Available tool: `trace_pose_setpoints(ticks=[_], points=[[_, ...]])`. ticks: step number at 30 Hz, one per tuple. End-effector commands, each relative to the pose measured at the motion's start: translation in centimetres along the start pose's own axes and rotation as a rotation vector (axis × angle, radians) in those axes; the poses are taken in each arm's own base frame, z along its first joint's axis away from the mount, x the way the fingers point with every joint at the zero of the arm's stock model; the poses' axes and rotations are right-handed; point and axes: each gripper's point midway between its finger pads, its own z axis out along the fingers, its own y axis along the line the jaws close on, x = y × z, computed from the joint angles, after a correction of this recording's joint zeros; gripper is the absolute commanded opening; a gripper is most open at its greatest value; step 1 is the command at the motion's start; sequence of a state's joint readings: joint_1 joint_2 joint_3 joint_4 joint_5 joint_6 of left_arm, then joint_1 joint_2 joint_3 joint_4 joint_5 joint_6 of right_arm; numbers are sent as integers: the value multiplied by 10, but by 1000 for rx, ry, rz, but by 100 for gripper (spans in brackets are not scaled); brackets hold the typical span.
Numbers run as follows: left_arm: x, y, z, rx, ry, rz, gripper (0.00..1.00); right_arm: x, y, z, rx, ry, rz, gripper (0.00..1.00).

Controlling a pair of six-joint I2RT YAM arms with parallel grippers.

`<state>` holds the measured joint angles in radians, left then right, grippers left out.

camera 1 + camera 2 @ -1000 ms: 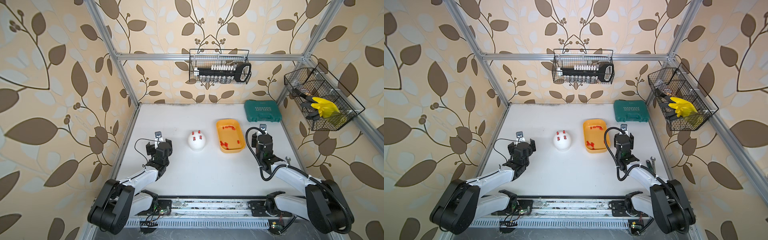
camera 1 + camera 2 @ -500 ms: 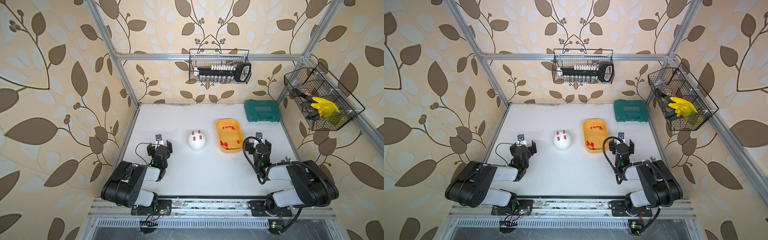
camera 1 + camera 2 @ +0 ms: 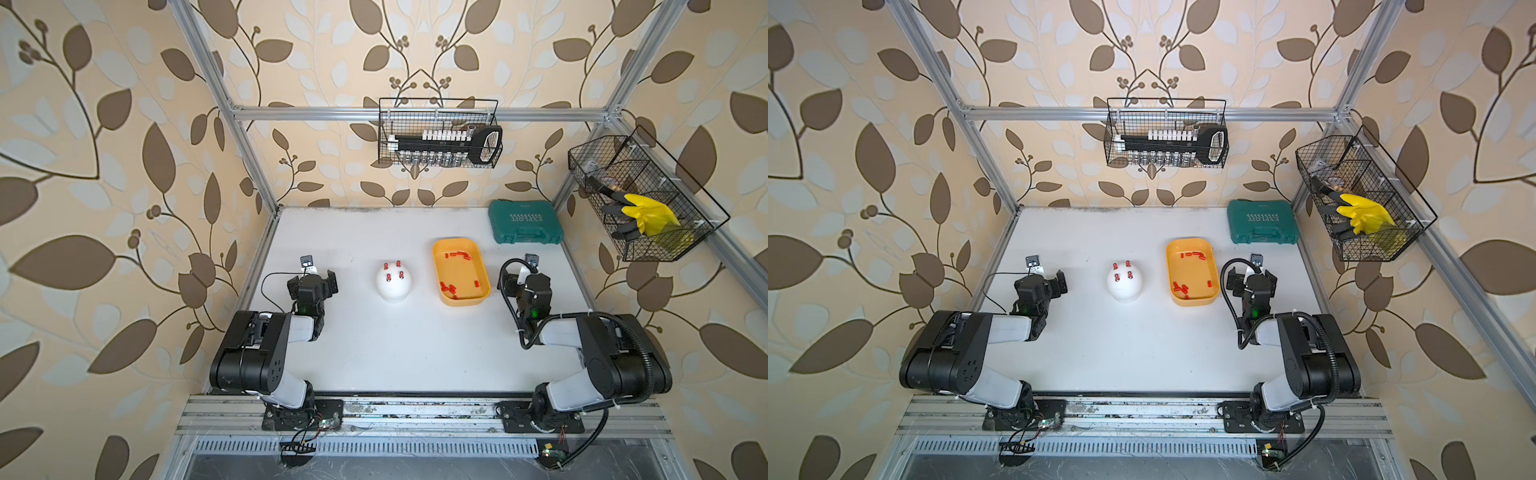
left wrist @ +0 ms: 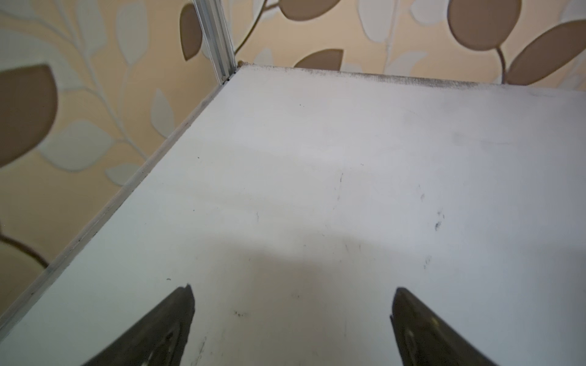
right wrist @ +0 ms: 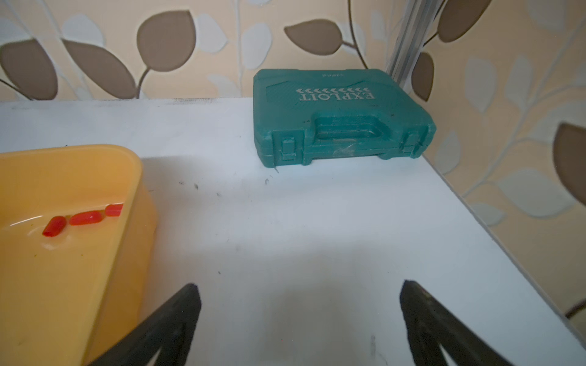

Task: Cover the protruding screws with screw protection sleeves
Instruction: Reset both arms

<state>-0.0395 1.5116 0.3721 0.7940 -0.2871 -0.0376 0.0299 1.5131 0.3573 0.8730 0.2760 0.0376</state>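
Left end effector (image 3: 312, 285) and right end effector (image 3: 1252, 277), both spread and empty, sit near the desk's (image 3: 395, 353) left and right edges. Mid-desk, four red caps (image 3: 393, 270) stand atop the white dome (image 3: 394, 291). More caps lie loose in the orange tray (image 3: 464, 302) beside it. A green case (image 3: 524, 222) sits in the far right corner.

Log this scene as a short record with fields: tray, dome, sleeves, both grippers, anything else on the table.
tray: yellow-orange, holds loose sleeves
dome: white, apart from the tray, on its left-arm side
fitted sleeves: four, red, upright on the dome's top
left gripper: open, empty, over bare table
right gripper: open, empty, beside the tray
other: green case, closed, at the table's far edge
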Motion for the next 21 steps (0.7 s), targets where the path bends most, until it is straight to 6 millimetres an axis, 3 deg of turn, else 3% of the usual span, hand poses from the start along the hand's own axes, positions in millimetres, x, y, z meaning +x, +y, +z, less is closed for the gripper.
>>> trace_pose_setpoints(ticks=[1, 21], points=[[2, -7, -4, 38, 13, -21, 99, 4, 6, -2, -34, 17, 13, 100], [3, -7, -2, 36, 23, -19, 99, 4, 6, -2, -33, 19, 13, 100]])
